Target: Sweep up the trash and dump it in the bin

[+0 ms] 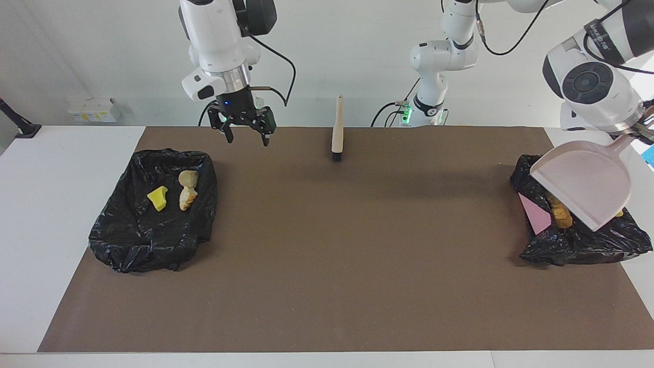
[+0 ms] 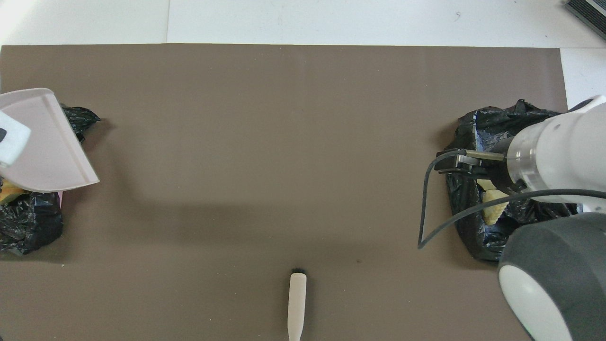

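Toward the right arm's end: a black bag-lined bin sits on the brown mat covering the surface.
Trash in that bin: one yellow scrap and two tan chunks lie inside, just beside each other.
Right hand: empty, fingers spread wide, raised over the mat at that bin's robot-side corner.
Brush: stands alone with bristles on the mat, midway between the arms, near the robots' edge.
Second bin: black-lined, at the left arm's end, a pink panel showing inside.
Trash there: a tan-orange chunk shows below the dustpan's lip; a bit of yellow shows past its edge.
Dustpan: tilted steeply, mouth down over the second bin.
Left hand: clamped on the dustpan's handle.
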